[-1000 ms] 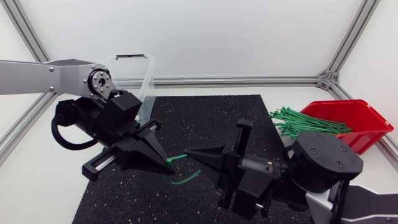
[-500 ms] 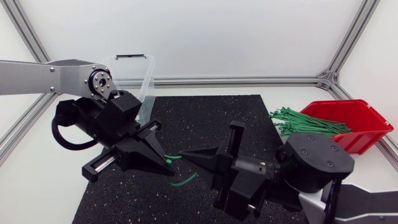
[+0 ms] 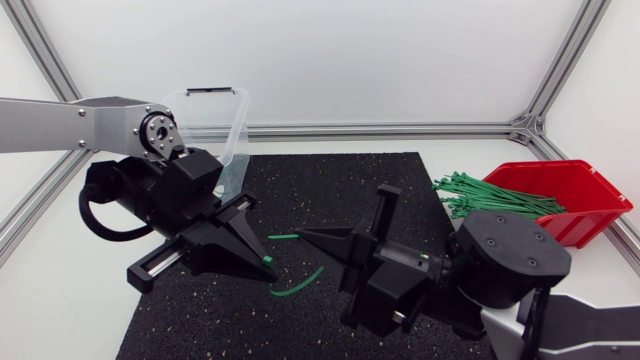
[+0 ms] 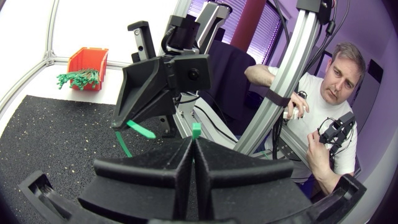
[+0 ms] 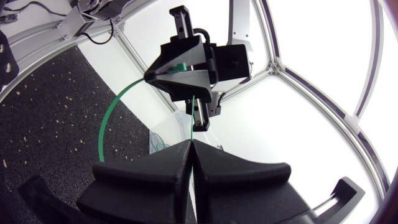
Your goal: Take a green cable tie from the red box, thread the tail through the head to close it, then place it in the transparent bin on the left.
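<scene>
left gripper (image 3: 269, 265) pinched on the green cable tie (image 3: 298, 283) at its head, lower centre | right gripper (image 3: 302, 235) clamped on the tail, facing the head, apparently to line up threading | loop sags between them, unclosed | transparent bin (image 3: 226, 120) waits upper left

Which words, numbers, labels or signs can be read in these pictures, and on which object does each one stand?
No text can be read in any view.
The red plastic box, the transparent plastic bin, the green cable tie and the black speckled mat carry no visible print.
The matte black left gripper and right gripper show no label either.
</scene>
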### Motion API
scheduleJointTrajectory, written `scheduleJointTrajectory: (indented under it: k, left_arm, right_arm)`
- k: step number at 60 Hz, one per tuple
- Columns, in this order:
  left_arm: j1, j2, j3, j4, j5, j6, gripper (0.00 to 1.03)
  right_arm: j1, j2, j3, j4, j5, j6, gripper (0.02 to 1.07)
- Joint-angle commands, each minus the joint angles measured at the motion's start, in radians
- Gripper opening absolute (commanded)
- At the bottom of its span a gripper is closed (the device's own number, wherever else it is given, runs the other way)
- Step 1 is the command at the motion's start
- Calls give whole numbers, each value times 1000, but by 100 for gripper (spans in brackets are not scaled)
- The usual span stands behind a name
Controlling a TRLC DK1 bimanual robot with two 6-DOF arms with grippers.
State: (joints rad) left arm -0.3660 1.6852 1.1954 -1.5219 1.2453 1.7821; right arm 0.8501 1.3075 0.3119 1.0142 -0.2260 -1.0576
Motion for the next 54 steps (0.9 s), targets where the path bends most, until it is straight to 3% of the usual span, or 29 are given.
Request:
scheduleJointTrajectory:
  k: [1,9,54]
  left_arm:
    - [-2,8,-14,-24,11,45,3]
    - [2,7,-13,-26,11,45,3]
    - [61,31,95,-118,-12,79,3]
  right_arm:
    - [10,3,30,9,20,56,8]
    - [9,-1,33,9,-36,74,8]
    - [9,29,39,11,-35,61,8]
